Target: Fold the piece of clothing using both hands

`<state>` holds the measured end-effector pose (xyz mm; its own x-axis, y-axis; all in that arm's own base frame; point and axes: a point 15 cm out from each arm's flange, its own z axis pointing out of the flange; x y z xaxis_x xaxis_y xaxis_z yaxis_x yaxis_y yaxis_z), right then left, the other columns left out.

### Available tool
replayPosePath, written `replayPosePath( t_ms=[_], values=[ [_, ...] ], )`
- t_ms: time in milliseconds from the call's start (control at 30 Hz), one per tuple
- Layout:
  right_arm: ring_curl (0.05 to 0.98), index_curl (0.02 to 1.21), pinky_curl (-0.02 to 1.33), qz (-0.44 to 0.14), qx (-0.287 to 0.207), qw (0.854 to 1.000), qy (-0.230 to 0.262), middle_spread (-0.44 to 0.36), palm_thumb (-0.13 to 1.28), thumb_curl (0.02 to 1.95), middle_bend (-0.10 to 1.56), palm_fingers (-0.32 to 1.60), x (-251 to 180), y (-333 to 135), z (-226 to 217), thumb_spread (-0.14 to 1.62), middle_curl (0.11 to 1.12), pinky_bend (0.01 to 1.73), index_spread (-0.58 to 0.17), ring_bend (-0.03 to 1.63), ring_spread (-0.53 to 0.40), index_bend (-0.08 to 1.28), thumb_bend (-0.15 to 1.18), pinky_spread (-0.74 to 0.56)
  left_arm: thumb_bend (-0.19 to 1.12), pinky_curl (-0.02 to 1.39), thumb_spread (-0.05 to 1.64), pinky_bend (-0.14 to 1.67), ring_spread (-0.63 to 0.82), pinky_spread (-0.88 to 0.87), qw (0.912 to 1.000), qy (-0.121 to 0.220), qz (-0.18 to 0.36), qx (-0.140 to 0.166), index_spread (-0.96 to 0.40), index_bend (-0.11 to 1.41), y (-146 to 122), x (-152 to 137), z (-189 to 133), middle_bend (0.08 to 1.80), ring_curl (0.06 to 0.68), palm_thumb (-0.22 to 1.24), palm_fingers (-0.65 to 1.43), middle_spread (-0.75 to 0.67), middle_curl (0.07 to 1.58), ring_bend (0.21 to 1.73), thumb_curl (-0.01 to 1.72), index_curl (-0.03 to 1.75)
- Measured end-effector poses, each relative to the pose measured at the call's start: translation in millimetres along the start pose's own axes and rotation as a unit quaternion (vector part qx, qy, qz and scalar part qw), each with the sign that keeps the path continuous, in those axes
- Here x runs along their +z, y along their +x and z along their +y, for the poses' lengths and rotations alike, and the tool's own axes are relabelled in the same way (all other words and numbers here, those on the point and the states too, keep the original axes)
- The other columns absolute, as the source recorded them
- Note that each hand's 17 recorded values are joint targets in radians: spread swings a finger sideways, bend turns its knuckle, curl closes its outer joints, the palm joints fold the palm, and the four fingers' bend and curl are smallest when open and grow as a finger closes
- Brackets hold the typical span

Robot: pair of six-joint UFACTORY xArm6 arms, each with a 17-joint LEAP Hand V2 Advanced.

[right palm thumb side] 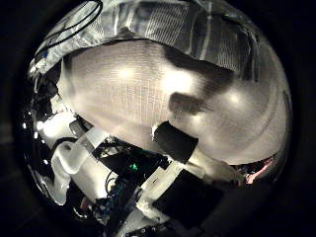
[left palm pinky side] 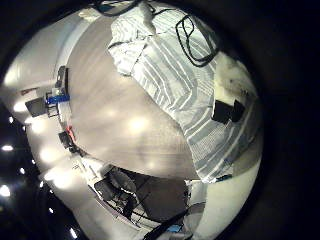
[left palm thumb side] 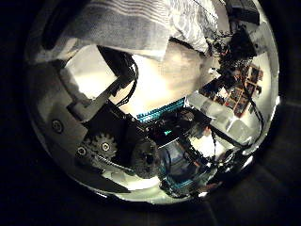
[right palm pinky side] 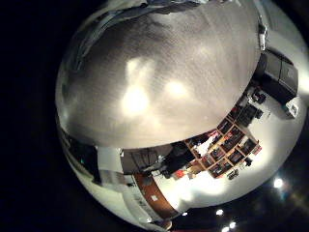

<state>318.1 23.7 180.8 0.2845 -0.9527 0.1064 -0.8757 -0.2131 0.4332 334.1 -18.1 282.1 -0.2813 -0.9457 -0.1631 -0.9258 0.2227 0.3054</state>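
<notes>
A striped piece of clothing (left palm pinky side: pixel 175 70) lies spread and rumpled on the table (left palm pinky side: pixel 110 110), its near part raised up to my left hand. That hand's fingers hold the cloth. The left thumb side palm view shows the same cloth (left palm thumb side: pixel 141 24) past the left hand's own body (left palm thumb side: pixel 103 80). My right hand hovers over bare table (right palm pinky side: pixel 164 87), with the cloth's edge (right palm thumb side: pixel 178 30) lying beyond it. A straight finger (right palm thumb side: pixel 193 150) of the right hand reaches out over the table, empty.
A cable loop (left palm pinky side: pixel 195 40) of my left hand hangs in front of its camera. Small devices (left palm pinky side: pixel 55 95) stand at the table's edge. Shelving with boxes (right palm pinky side: pixel 227 145) and other equipment stand beyond the table.
</notes>
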Motion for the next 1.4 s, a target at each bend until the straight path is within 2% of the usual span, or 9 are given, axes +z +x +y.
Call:
replayPosePath(
  t_ms=[33, 133, 300, 333, 500, 667, 867, 1133, 1400],
  values=[
    [0.373, 0.29, 0.25, 0.004, -0.001, 1.0, -0.001, -0.213, 0.48, 0.35, 0.57, 0.79, 1, 2, 0, 1.1, 0.51, 0.77, -0.292, 1.0, -0.282, 0.12, -0.01, -0.24, -0.01, 0.73, 1.06, 1.14, -0.46, -0.61, 1.0, 0.0, 0.0, 0.0, -0.71, 0.32, 0, 0, 0, 0.96, 0.51, 0.87, 1.01, -0.6, 1.03, 1.36, 0.61, 1.28],
    [0.427, 0.31, 0.3, 0.019, 0.004, 1.0, -0.002, -0.25, 0.54, 0.36, 0.63, 0.94, 1, 9, -1, 1.1, 0.56, 0.91, -0.345, 1.1, -0.293, 0.18, 0.0, -0.39, -0.01, 0.74, 1.06, 1.13, -0.46, -0.62, 1.0, -0.003, 0.0, 0.003, -0.72, 0.3, -1, -3, 2, 0.95, 0.508, 0.87, 1.02, -0.6, 1.04, 1.36, 0.62, 1.31],
    [0.485, 0.43, 0.4, 0.045, 0.02, 0.999, 0.01, -0.285, 0.68, 0.38, 0.74, 1.18, -2, 21, -7, 1.1, 0.66, 1.06, -0.43, 1.12, -0.298, 0.4, 0.02, -0.42, -0.01, 0.74, 1.06, 1.12, -0.46, -0.62, 0.9999, -0.009, 0.004, 0.009, -0.72, 0.28, -1, -7, 3, 0.94, 0.506, 0.86, 1.02, -0.61, 1.05, 1.35, 0.62, 1.34],
    [0.505, 0.49, 0.42, 0.048, 0.022, 0.998, 0.018, -0.284, 0.72, 0.4, 0.81, 1.25, -3, 22, -10, 1.1, 0.7, 1.09, -0.445, 1.14, -0.289, 0.52, 0.03, -0.4, -0.01, 0.74, 1.06, 1.12, -0.46, -0.62, 0.9999, -0.01, 0.005, 0.011, -0.72, 0.27, -1, -7, 3, 0.93, 0.506, 0.86, 1.02, -0.61, 1.05, 1.35, 0.62, 1.35],
    [0.565, 0.66, 0.51, 0.052, 0.029, 0.997, 0.05, -0.259, 0.82, 0.43, 1.0, 1.24, -15, 24, -17, 1.13, 0.79, 1.23, -0.43, 1.21, -0.27, 0.82, 0.03, -0.33, -0.01, 0.75, 1.06, 1.11, -0.46, -0.62, 0.9996, -0.016, 0.011, 0.02, -0.72, 0.24, 0, -9, 8, 0.91, 0.504, 0.86, 1.03, -0.62, 1.06, 1.34, 0.63, 1.39],
    [0.625, 0.76, 0.58, 0.053, 0.033, 0.995, 0.08, -0.23, 0.92, 0.48, 1.13, 1.16, -38, 28, -8, 1.17, 0.85, 1.32, -0.38, 1.3, -0.253, 0.98, 0.05, -0.27, -0.01, 0.75, 1.06, 1.1, -0.46, -0.63, 0.9983, -0.041, 0.019, 0.037, -0.72, 0.22, 3, -10, 22, 0.9, 0.502, 0.86, 1.05, -0.63, 1.07, 1.33, 0.63, 1.41],
    [0.675, 0.83, 0.64, 0.053, 0.041, 0.994, 0.087, -0.203, 0.94, 0.52, 1.2, 1.09, -64, 33, 31, 1.2, 0.87, 1.36, -0.336, 1.35, -0.241, 1.04, 0.04, -0.24, -0.01, 0.76, 1.06, 1.08, -0.47, -0.63, 0.9963, -0.055, 0.037, 0.056, -0.71, 0.2, 8, -20, 42, 0.89, 0.501, 0.86, 1.06, -0.64, 1.08, 1.32, 0.63, 1.44],
    [0.708, 0.86, 0.7, 0.053, 0.053, 0.987, 0.141, -0.181, 0.97, 0.56, 1.24, 1.09, -109, 39, 73, 1.2, 0.88, 1.35, -0.302, 1.36, -0.231, 1.08, 0.01, -0.22, -0.01, 0.78, 1.07, 1.08, -0.47, -0.63, 0.9968, -0.036, 0.038, 0.061, -0.7, 0.19, 1, -50, 64, 0.87, 0.504, 0.85, 1.06, -0.65, 1.09, 1.32, 0.63, 1.46],
    [0.729, 0.87, 0.74, 0.049, 0.082, 0.973, 0.208, -0.167, 0.97, 0.59, 1.25, 1.08, -173, 55, 76, 1.2, 0.87, 1.33, -0.283, 1.36, -0.226, 1.09, -0.01, -0.22, -0.01, 0.79, 1.08, 1.08, -0.47, -0.63, 0.9984, 0.019, 0.027, 0.046, -0.68, 0.19, -13, -106, 67, 0.86, 0.507, 0.85, 1.06, -0.66, 1.1, 1.32, 0.63, 1.48]
  ],
)
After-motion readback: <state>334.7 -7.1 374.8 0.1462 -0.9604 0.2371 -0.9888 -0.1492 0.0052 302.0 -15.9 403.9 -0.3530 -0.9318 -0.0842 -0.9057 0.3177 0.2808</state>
